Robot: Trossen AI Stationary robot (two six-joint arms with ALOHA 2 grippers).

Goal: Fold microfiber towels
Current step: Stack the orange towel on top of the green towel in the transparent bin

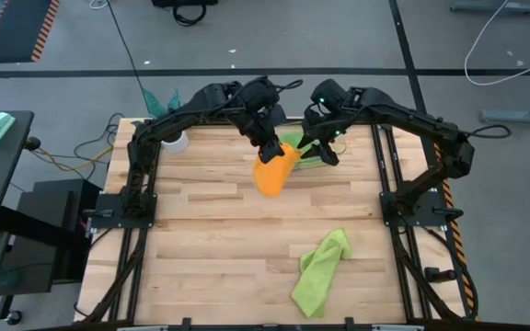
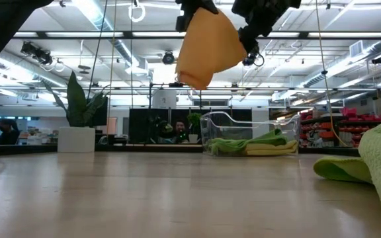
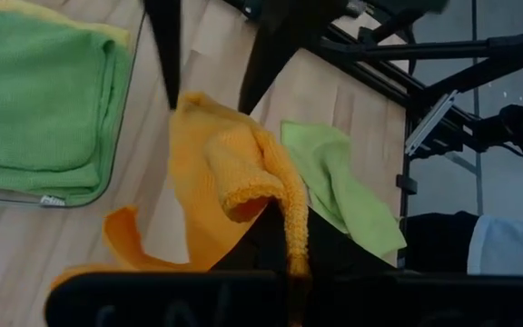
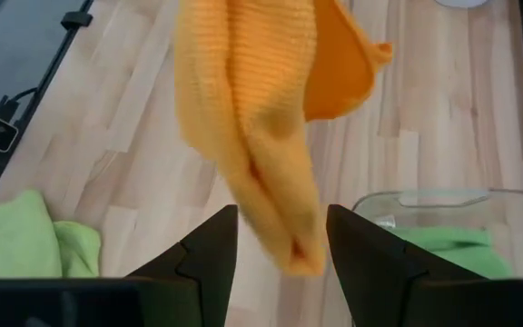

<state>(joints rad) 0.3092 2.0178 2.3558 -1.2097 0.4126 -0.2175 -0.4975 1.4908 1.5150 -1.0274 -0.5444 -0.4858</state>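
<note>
- Left hand (image 1: 270, 150), clamped on the orange towel (image 1: 275, 172), dangles it above the worktop (image 1: 210, 230) beside the clear bin (image 2: 250, 135).
- Right hand (image 4: 280, 238) gapes empty beside the towel; soft and limp, so pinch a loose lower corner.

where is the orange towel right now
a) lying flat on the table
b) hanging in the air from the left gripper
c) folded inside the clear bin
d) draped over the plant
b: the orange towel hangs well above the table, pinched at its top by the left gripper, while the right gripper stands open at its lower end.
</note>
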